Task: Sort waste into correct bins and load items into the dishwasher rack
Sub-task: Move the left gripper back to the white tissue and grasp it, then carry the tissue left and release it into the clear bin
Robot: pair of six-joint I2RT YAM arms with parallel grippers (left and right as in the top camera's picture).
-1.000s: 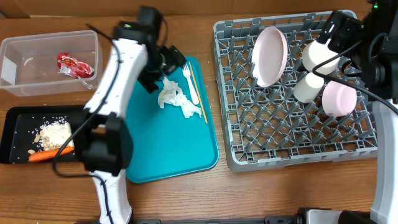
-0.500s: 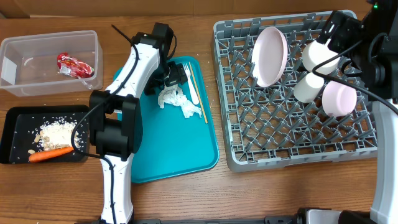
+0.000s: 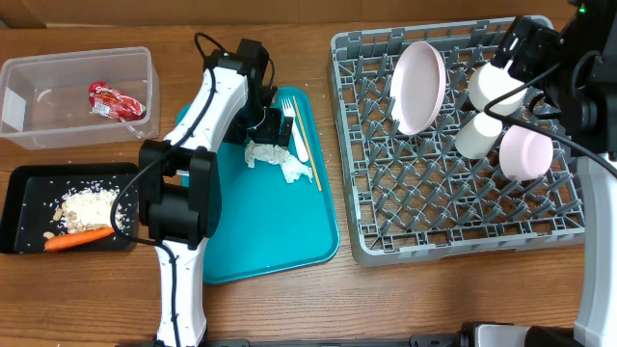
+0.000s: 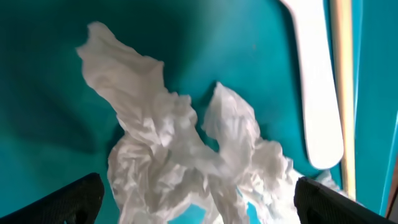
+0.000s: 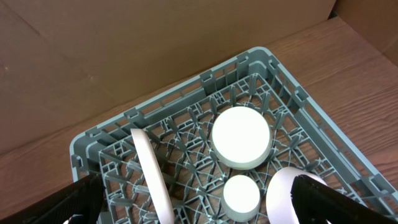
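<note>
A crumpled white napkin (image 3: 274, 157) (image 4: 186, 158) lies on the teal serving tray (image 3: 270, 231). My left gripper (image 3: 272, 135) (image 4: 199, 208) hangs open right over it, one finger (image 4: 74, 199) on each side. The white fork (image 3: 295, 127) (image 4: 317, 93) and thin wooden stick (image 3: 307, 145) (image 4: 342, 56) lie just right of the napkin. The grey dishwasher rack (image 3: 463, 246) (image 5: 99, 134) holds a plate (image 3: 419, 87) (image 5: 152, 180), two bowls (image 3: 496, 87) (image 3: 526, 154) and a cup (image 3: 479, 136) (image 5: 241, 198). Open and empty, my right gripper (image 3: 521, 53) (image 5: 199, 208) hovers above the rack's far right corner.
The clear tub (image 3: 29, 67) at the far left holds a red wrapper (image 3: 116, 99). In front of it the black tray (image 3: 27, 193) holds rice scraps (image 3: 87, 204) and a carrot (image 3: 79, 238). A cardboard wall (image 5: 155, 50) stands behind the rack.
My left arm has brought its open gripper down over the napkin. The right arm has not moved.
</note>
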